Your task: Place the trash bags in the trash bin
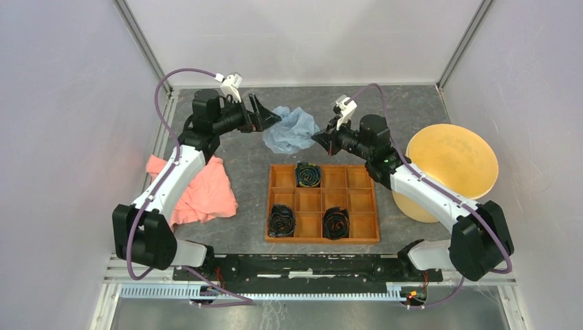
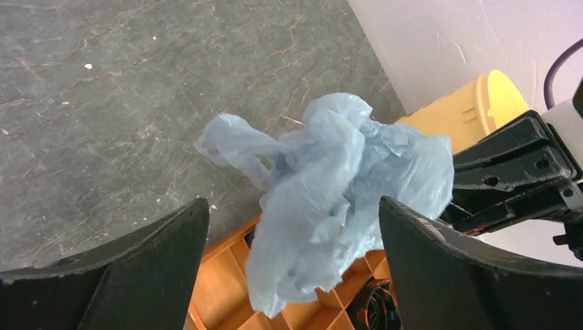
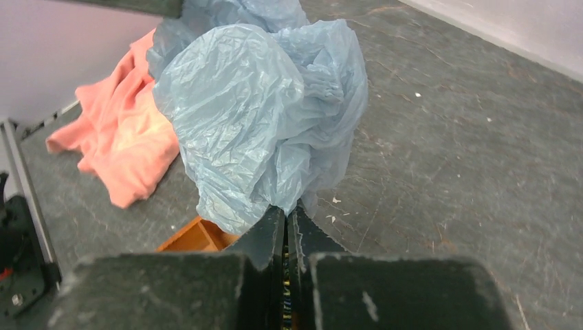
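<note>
Pinching the bag (image 3: 261, 117) tightly, the right hand (image 3: 285, 214) should pass it to the left one; the left hand (image 2: 294, 213) gapes wide, empty.

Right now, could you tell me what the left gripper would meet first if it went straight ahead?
The left gripper would most likely meet the trash bag first, bunched just ahead of its open fingers; the right gripper, pinching it, lies beyond.

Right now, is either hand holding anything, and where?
The right hand pinches the bag by a crumpled fold at its edge; the left hand is open around it.
</note>
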`<state>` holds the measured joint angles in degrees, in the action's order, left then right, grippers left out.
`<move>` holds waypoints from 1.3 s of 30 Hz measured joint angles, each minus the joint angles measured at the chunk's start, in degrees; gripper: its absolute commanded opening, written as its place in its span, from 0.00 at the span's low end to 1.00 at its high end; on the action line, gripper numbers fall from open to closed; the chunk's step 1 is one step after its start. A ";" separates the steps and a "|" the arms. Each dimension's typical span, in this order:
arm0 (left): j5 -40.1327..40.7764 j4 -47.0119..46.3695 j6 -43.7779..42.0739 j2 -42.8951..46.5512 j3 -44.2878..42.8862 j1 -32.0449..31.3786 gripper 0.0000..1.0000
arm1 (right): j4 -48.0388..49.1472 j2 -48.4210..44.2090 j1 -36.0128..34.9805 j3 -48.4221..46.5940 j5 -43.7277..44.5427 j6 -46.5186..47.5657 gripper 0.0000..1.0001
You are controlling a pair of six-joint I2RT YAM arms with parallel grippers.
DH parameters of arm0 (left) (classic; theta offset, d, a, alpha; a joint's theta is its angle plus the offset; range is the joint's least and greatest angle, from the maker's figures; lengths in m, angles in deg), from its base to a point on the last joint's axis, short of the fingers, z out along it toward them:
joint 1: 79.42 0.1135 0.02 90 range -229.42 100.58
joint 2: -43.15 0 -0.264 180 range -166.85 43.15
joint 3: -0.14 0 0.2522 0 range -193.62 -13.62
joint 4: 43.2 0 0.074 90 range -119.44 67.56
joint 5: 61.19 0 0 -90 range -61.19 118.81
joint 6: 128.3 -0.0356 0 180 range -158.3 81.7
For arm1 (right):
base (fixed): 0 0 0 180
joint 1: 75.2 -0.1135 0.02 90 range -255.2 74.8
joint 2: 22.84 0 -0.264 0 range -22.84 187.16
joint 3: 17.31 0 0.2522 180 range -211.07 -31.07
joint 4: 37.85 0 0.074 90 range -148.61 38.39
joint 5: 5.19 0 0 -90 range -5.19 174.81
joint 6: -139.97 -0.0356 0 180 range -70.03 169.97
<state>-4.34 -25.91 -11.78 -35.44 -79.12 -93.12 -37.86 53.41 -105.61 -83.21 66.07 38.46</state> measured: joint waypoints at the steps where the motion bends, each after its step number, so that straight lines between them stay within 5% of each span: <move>1: 0.04 0.46 0.00 -0.07 0.00 0.24 1.00 | -0.17 0.02 -0.02 -0.13 -1.46 1.33 0.00; 7: -0.35 0.63 0.00 0.00 0.00 0.81 0.94 | -1.53 0.85 -1.03 -0.92 -7.82 7.61 0.00; 13: -0.94 1.20 -0.04 -2.51 -0.98 0.74 0.63 | -1.86 0.85 -1.53 -1.01 -7.76 9.01 0.01; 19: 0.02 3.43 -0.44 -2.84 -1.07 0.76 0.17 | -2.14 0.72 -1.53 -1.01 -3.65 9.01 0.01; 22: 2.99 4.09 -1.14 -0.52 -0.85 0.76 0.04 | -3.32 0.63 -1.51 -1.01 2.36 7.82 0.15; 26: 9.53 3.23 -2.27 7.67 1.73 0.81 0.02 | -7.52 1.40 -1.01 -1.55 12.17 5.62 0.25; 30: 15.17 0.35 -2.51 15.19 3.96 0.83 0.02 | -14.19 6.47 -0.79 -7.32 17.99 5.01 0.50; 35: 18.12 -1.09 -2.54 15.93 4.37 0.85 0.02 | -20.98 9.11 -1.40 -13.09 22.05 5.62 0.75; 39: 19.32 -0.68 -2.54 14.47 4.50 1.20 0.02 | -23.21 7.32 -3.76 -13.70 23.34 6.95 0.86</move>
<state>14.99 -26.59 -14.31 -20.97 -74.62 -91.91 -61.07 60.73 -109.37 -96.92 89.41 45.41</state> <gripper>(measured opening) 0.035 0.800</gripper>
